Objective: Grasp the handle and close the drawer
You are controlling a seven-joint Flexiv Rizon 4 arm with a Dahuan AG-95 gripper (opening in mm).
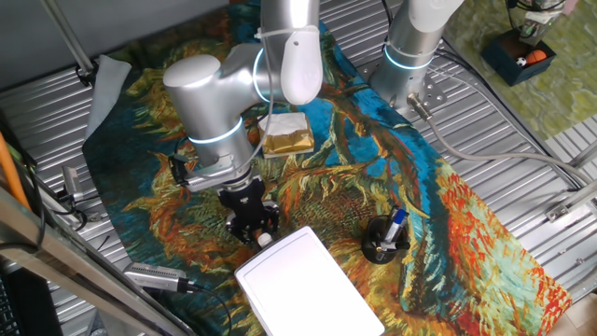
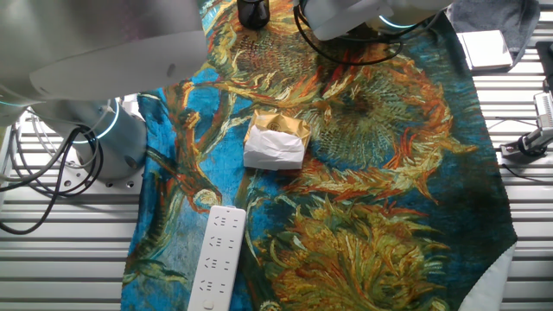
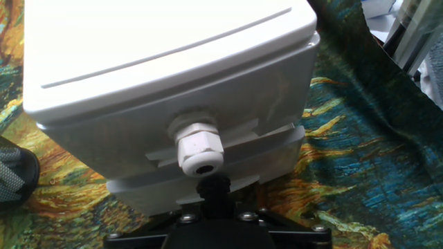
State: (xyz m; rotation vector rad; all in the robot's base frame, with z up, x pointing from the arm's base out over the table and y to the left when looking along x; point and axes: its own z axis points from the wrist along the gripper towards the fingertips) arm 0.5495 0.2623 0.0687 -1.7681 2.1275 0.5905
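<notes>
The white flat-topped box (image 1: pixel 308 280) lies at the near edge of the painted cloth; in the hand view it (image 3: pixel 159 48) fills the upper frame. The drawer front (image 3: pixel 208 124) faces the camera and carries a round white knob handle (image 3: pixel 199 146); it looks nearly flush with the box, with a lower step (image 3: pixel 277 155) sticking out slightly. My gripper (image 1: pixel 254 224) is at the box's far end, right by the handle (image 1: pixel 264 240). In the hand view its black fingers (image 3: pixel 216 190) appear as one closed stub just below the knob, not around it.
A tan-and-white block (image 1: pixel 286 133) sits mid-cloth, also in the other fixed view (image 2: pixel 276 138). A black holder with a pen (image 1: pixel 385 241) stands right of the box. A white power strip (image 2: pixel 216 255) lies on the cloth. A second arm's base (image 1: pixel 410 56) is behind.
</notes>
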